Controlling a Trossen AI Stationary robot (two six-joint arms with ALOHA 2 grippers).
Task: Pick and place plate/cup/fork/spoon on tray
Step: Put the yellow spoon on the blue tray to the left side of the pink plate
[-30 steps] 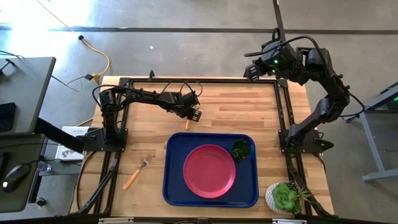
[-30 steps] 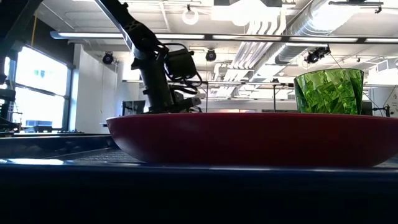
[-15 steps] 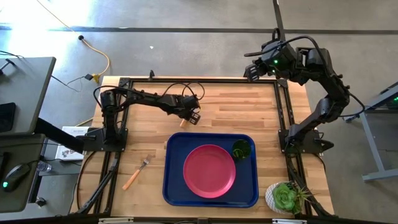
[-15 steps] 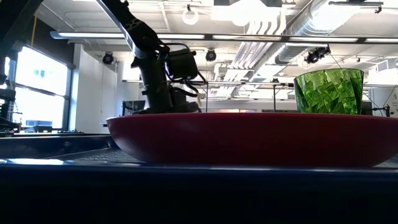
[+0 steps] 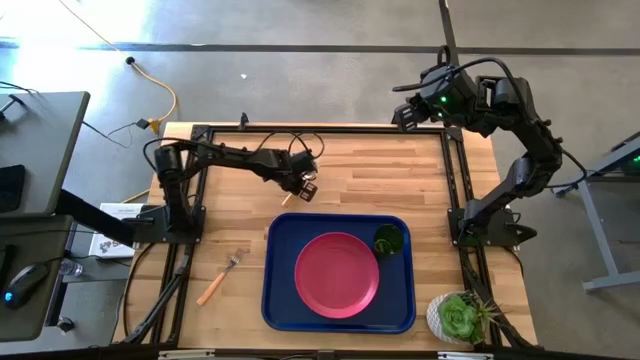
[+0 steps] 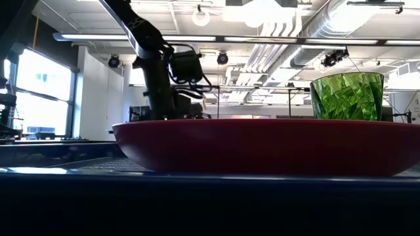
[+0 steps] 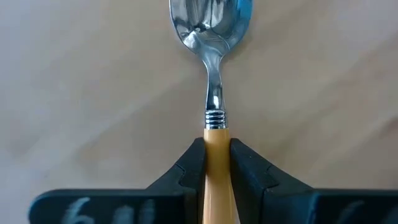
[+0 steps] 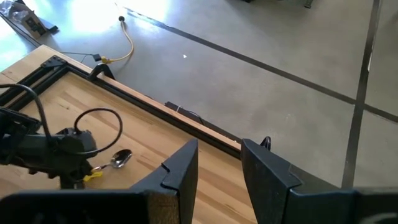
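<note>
Two left gripper (image 7: 216, 168) fingers tight around spoon (image 7: 213, 81) handle, bowl ahead.

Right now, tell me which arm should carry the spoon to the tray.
Left. The left gripper is shut on the spoon handle, just beyond the tray. The right gripper hangs open at the table's far right corner.

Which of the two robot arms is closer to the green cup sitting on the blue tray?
The left. The left gripper is over the table just past the tray's far edge, shut on the spoon. The right gripper waits at the table's far right corner, farther from the cup.
</note>
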